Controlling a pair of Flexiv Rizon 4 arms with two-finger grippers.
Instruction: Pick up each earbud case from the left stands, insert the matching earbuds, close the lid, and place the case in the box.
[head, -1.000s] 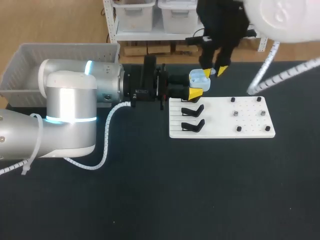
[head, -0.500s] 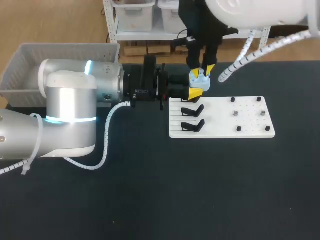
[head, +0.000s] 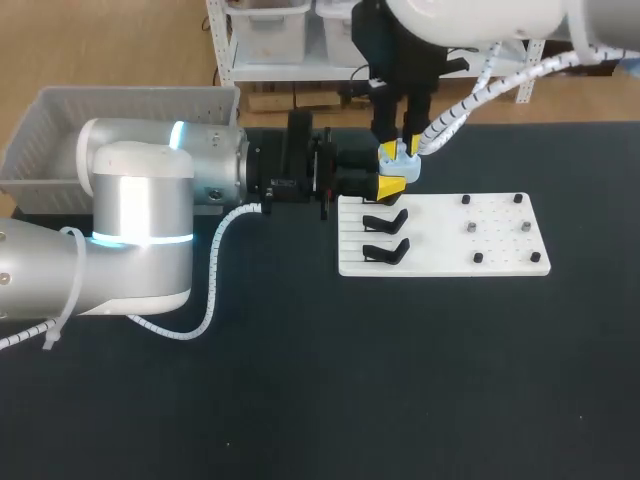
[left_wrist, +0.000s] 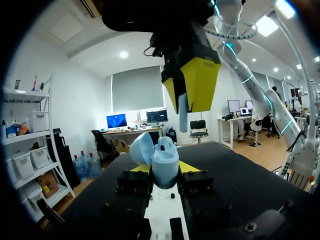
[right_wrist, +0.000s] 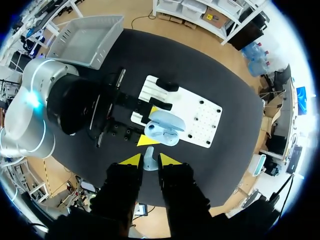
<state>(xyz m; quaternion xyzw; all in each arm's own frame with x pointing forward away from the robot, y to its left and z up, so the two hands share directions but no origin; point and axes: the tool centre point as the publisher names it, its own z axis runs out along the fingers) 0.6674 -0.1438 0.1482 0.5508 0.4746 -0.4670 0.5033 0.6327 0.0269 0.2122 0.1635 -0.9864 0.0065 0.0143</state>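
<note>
A light-blue earbud case (head: 403, 160) is held with its lid open over the white board's left end, my left gripper (head: 391, 181) shut on its sides. In the left wrist view the case (left_wrist: 165, 156) stands between the yellow tips, lid tilted back. My right gripper (head: 400, 148) hangs straight above it, shut on a pale blue earbud (left_wrist: 183, 114) whose stem points down at the case. In the right wrist view the earbud (right_wrist: 149, 164) sits between the fingers, with the case (right_wrist: 165, 129) just beyond it.
The white board (head: 500, 240) carries three empty black stands (head: 385, 220) on its left side and several small black pegs on its right. A grey bin (head: 60, 120) stands at the table's far left, behind my left arm.
My right arm has swung left and come over the open case, with the earbud still in its fingers. The left arm and the case have not moved.
</note>
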